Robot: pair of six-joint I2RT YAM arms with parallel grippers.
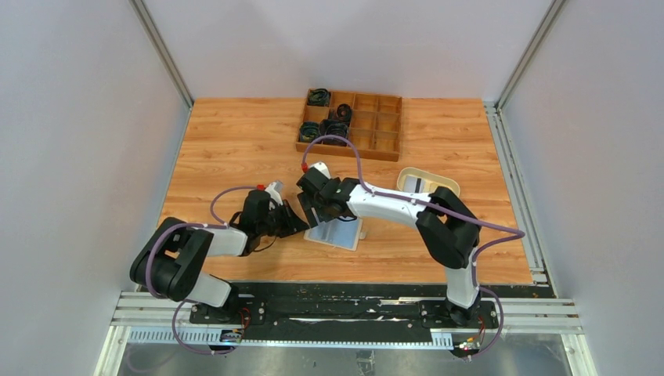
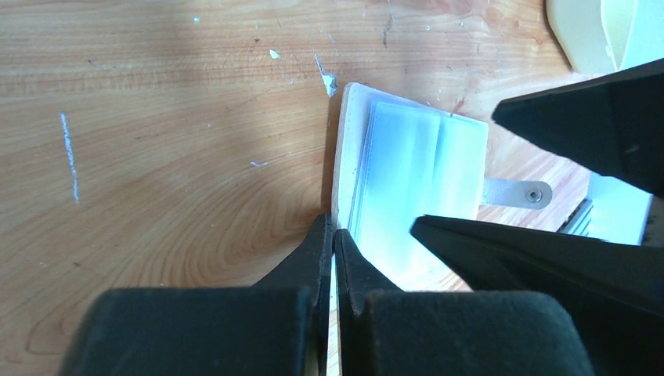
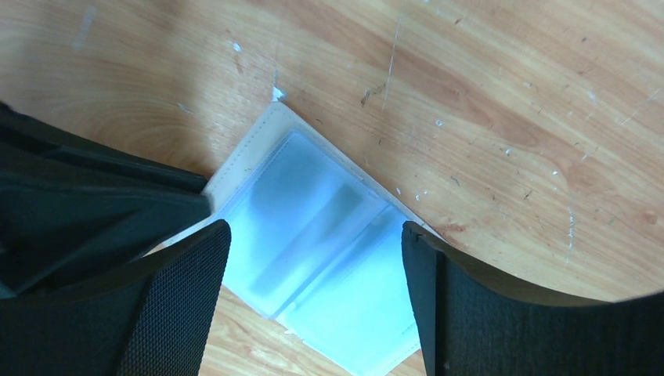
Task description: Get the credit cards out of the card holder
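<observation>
Shows a wooden table (image 1: 235,141) from above, with two black-and-white robot arms reaching in from the near edge.

Left of centre: the left gripper (image 1: 294,224), low over the tabletop, fingers (image 2: 313,258) pressed together on the left edge of the wallet (image 1: 338,233), a thin pale strip of that edge caught between them.

Just to the right: the wallet itself, lying open and flat near the middle of the table, a beige border around clear plastic sleeves. Cards (image 3: 313,219) inside the sleeves, seen only as pale grey-blue rectangles through the plastic; number impossible to tell. A short snap tab (image 2: 517,192) sticking out from the wallet's side away from the left gripper.

Over the wallet: the right gripper (image 3: 313,235), fingers spread wide, one to each side of the sleeves, holding nothing; contact with the wallet unclear.

Farther right: a cream oval tray (image 1: 415,178), apart from the wallet.

At the back, near centre: a brown wooden box (image 1: 376,125) split into compartments, dark coiled items in the left ones.
</observation>
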